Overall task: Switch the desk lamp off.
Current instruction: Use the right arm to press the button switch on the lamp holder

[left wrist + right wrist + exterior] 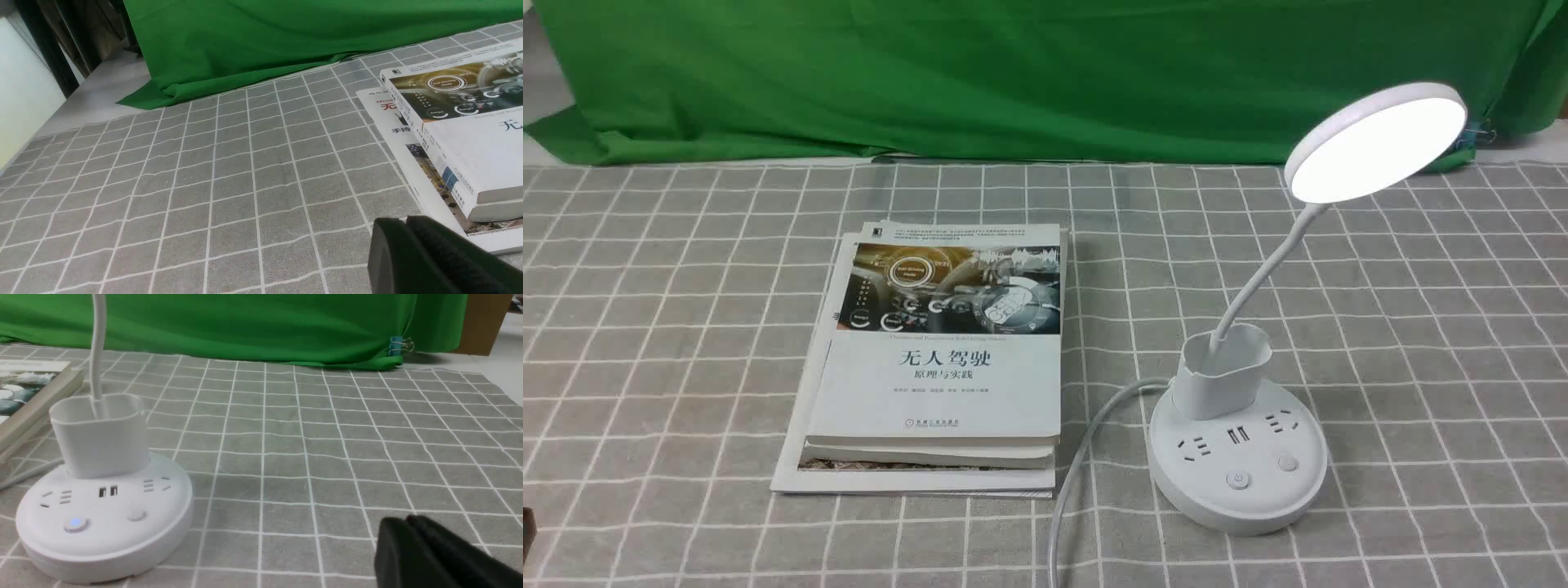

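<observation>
The white desk lamp (1240,457) stands on the right of the table, its round disc head (1376,139) glowing bright. Its base (104,522) carries sockets, a lit bluish button (76,524) and a plain round button (136,515); a small cup holder (100,435) sits behind them. In the right wrist view my right gripper (406,524) hangs shut and empty over the cloth, well to the side of the base. My left gripper (404,222) is shut too, empty, beside the books. Neither gripper shows in the front view.
A stack of books (939,359) lies left of the lamp on the grey checked cloth (1421,327). The lamp's white cord (1078,465) runs off the front edge. Green fabric (1013,73) hangs at the back, pinned by a clip (398,345).
</observation>
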